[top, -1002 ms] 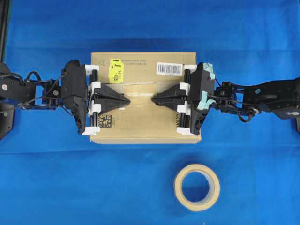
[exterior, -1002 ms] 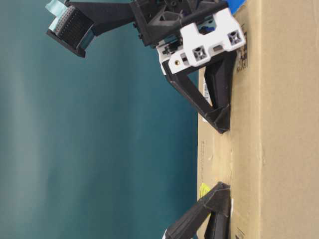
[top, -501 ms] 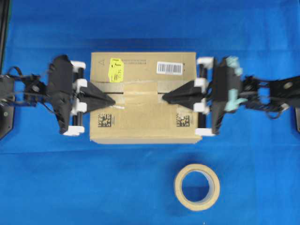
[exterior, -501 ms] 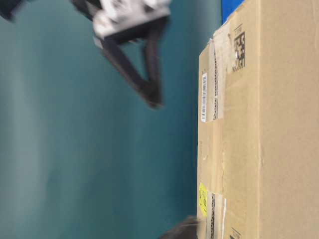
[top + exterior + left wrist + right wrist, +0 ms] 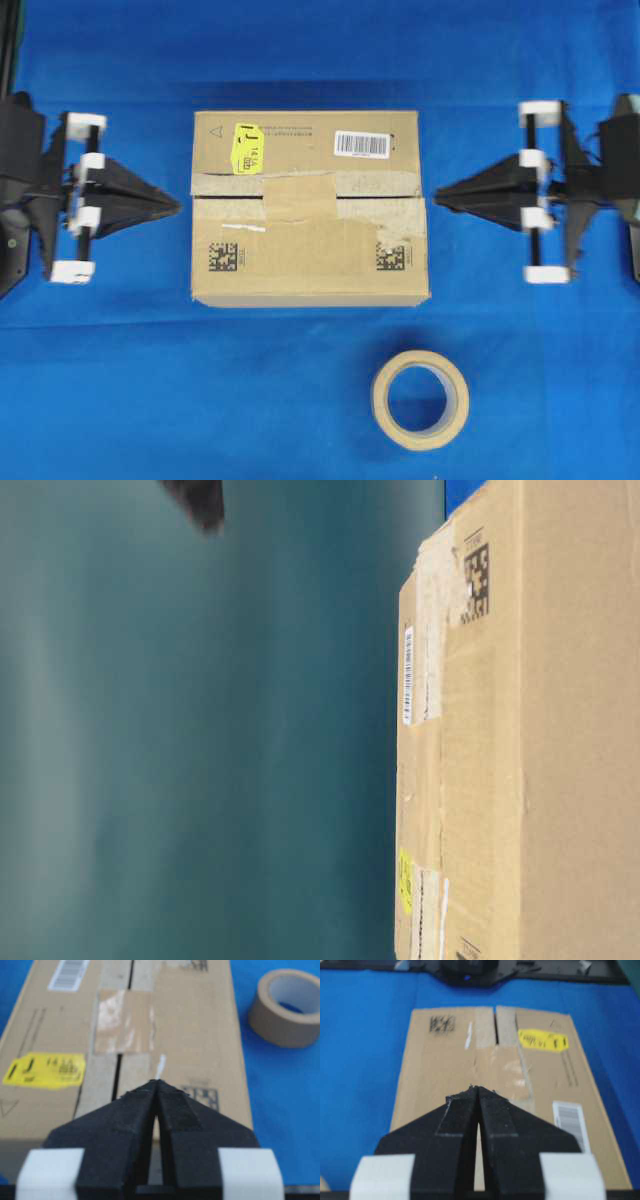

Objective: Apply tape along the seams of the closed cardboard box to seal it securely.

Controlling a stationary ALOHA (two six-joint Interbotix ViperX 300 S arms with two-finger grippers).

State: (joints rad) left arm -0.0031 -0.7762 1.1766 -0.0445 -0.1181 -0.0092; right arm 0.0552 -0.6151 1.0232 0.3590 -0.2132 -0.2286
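The tape roll (image 5: 420,399) lay nearest on the blue bench (image 5: 150,400), apart from the cardboard box (image 5: 310,265) behind it. The tape (image 5: 299,197) sat stuck across the middle of the seams (image 5: 375,196) on the box top. Level with that slit, the left claw (image 5: 172,205) pointed at the box's left end and the right claw (image 5: 441,199) at its right end, each with its fingers pressed together, empty, clear of the cardboard.

Overhead, sideways table-level (box (image 5: 310,207) shared)
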